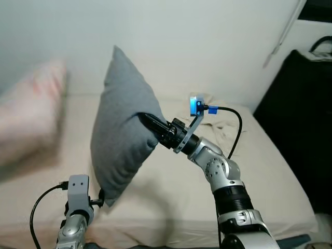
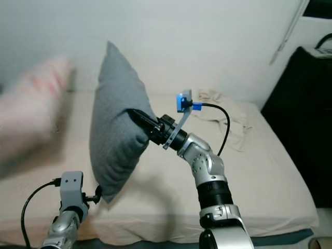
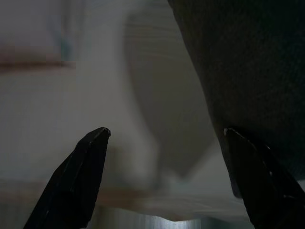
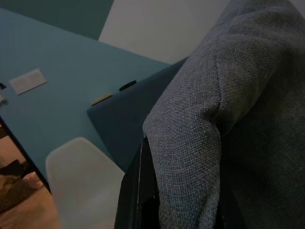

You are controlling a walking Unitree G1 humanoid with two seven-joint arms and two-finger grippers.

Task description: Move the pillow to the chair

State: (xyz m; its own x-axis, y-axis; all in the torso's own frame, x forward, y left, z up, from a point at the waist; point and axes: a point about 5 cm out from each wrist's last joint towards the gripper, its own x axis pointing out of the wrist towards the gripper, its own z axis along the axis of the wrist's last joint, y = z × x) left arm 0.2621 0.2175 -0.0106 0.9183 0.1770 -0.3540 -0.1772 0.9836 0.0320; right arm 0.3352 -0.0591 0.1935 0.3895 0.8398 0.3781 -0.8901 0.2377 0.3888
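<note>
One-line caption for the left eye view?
Right gripper holds the grey pillow upright above the bed; left gripper at its lower corner.

right claw (image 4: 190,210): black fingers (image 4: 136,191) clamped on a bunched fold of the grey woven fabric pillow (image 4: 238,119) | behind: teal wall (image 4: 43,109) bearing a small white plate (image 4: 27,80) | below: pale rounded chair back (image 4: 81,186)
</note>
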